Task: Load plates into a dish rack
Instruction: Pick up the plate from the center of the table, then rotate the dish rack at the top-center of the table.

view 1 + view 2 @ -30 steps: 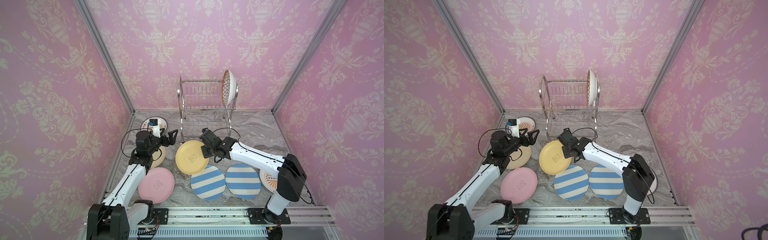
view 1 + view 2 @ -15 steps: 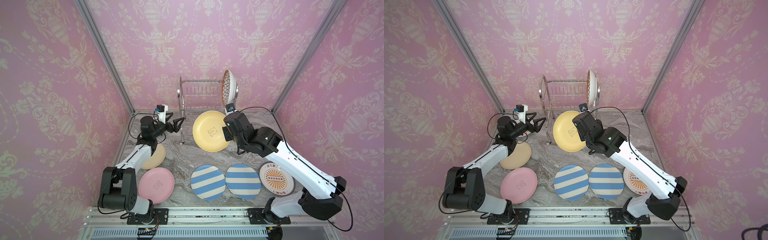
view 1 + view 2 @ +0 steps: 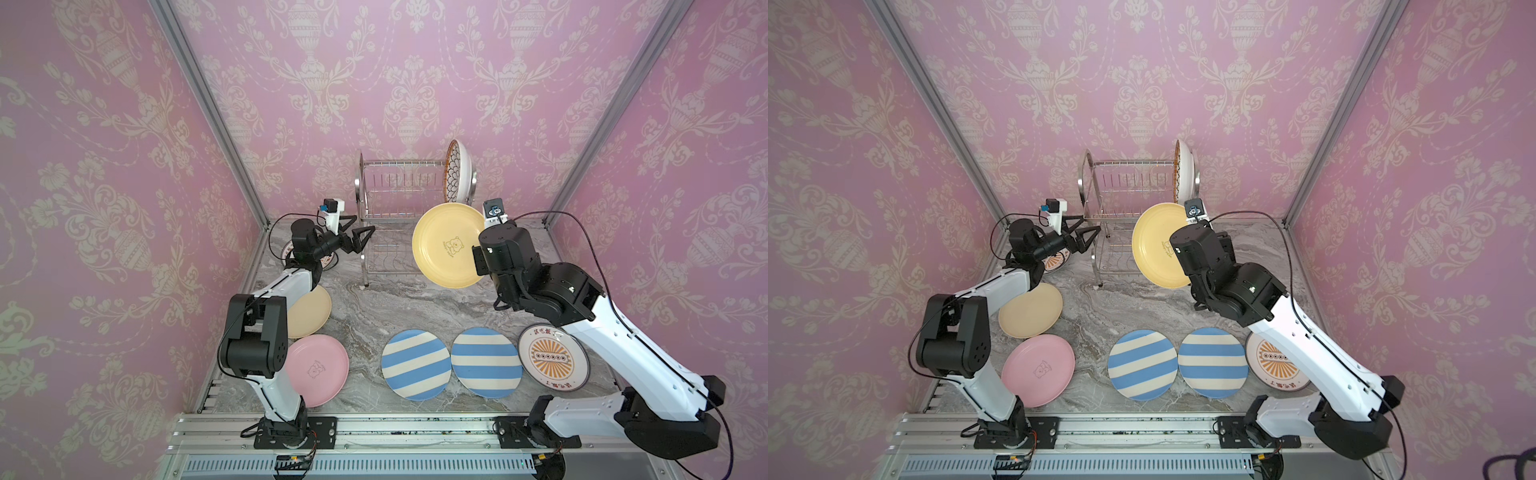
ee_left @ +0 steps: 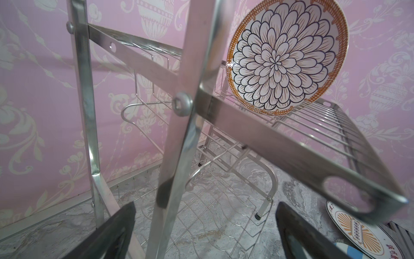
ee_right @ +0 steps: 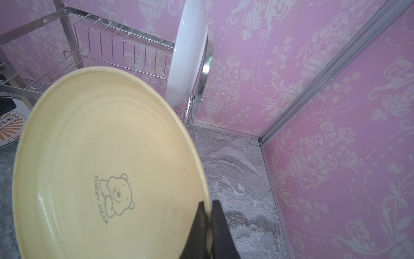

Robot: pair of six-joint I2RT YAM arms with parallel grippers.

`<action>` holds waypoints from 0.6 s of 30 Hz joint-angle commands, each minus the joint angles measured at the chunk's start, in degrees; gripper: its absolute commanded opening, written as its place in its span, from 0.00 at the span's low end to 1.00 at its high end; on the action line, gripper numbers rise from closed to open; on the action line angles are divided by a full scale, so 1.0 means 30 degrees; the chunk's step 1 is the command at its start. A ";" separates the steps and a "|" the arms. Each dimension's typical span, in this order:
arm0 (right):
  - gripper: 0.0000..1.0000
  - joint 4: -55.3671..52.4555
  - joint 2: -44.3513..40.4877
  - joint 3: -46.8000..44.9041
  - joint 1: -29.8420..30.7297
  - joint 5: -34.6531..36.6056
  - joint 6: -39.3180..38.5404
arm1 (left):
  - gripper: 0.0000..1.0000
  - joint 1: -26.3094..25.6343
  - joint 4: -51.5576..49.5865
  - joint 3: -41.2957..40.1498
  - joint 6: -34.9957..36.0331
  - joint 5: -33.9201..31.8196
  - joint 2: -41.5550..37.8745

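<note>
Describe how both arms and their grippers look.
The left arm and right arm have white link shells and black boxy joints. The left gripper and right gripper each have two black tapering fingers, with a white camera mount above. A thin dark cable loops along each arm.

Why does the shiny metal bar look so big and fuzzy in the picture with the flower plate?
In the left wrist view the near bar of the dish rack is close to the lens and blurs, while the flower plate behind stays sharp; in the right wrist view the bear print on the yellow plate is crisp.
</note>
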 commanded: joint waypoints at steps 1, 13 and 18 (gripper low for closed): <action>0.00 0.1020 -0.0200 -0.0426 -0.0192 0.0907 -0.0482 | 0.99 0.0093 0.0462 0.1085 -0.0137 0.1123 0.0772; 0.00 0.1203 -0.0288 -0.0547 -0.0617 0.0595 -0.0734 | 0.99 -0.0441 -0.0544 0.1797 -0.0187 0.2146 0.1408; 0.00 0.1379 -0.0116 -0.0410 -0.1089 0.0266 -0.0932 | 0.99 -0.0811 -0.0906 0.1379 -0.0160 0.2447 0.0758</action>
